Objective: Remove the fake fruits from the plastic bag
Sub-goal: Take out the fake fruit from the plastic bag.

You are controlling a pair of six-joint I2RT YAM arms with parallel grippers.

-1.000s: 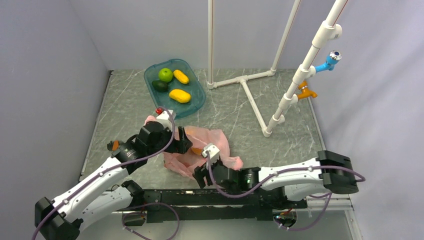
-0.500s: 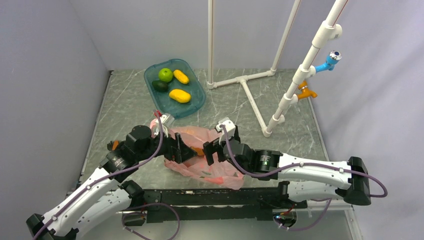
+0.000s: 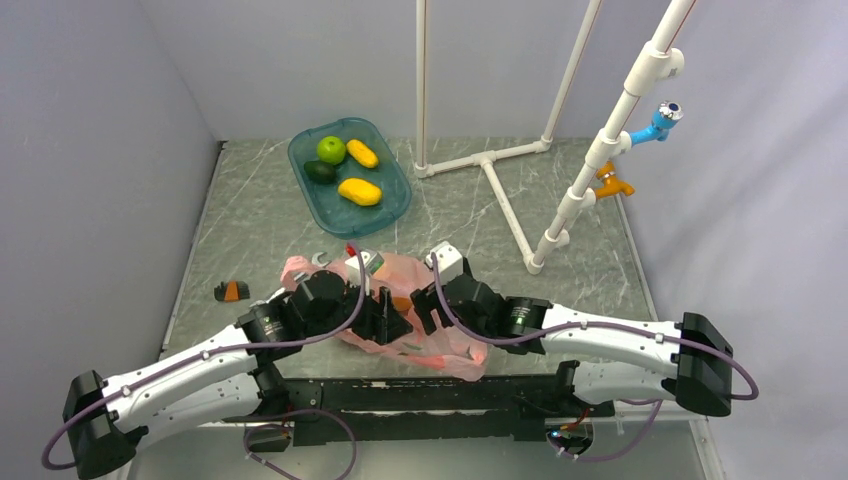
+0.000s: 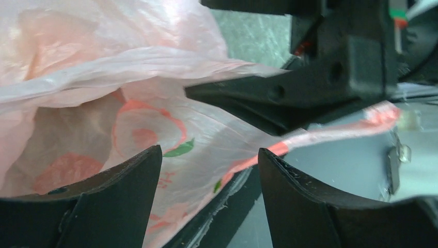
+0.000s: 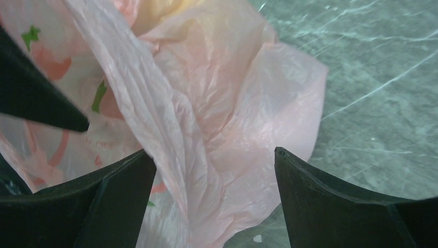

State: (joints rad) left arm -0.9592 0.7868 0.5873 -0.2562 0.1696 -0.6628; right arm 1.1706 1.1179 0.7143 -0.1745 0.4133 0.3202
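Observation:
The pink plastic bag lies crumpled near the table's front edge, between my two arms. My left gripper and right gripper meet over its middle, tips almost touching. In the left wrist view the left gripper is open, with the bag loose between its jaws. The right gripper is open astride a fold of the bag. A yellowish shape shows through the film. Two yellow-orange fake fruits lie in the teal tray.
The tray also holds a green apple and a dark avocado. A white pipe frame stands at the back right with a slanted pipe. A small black-and-orange object lies left of the bag.
The right gripper swung from the near edge up onto the bag. The left gripper moved right and nearer, meeting it. The bag spread and shifted toward the front.

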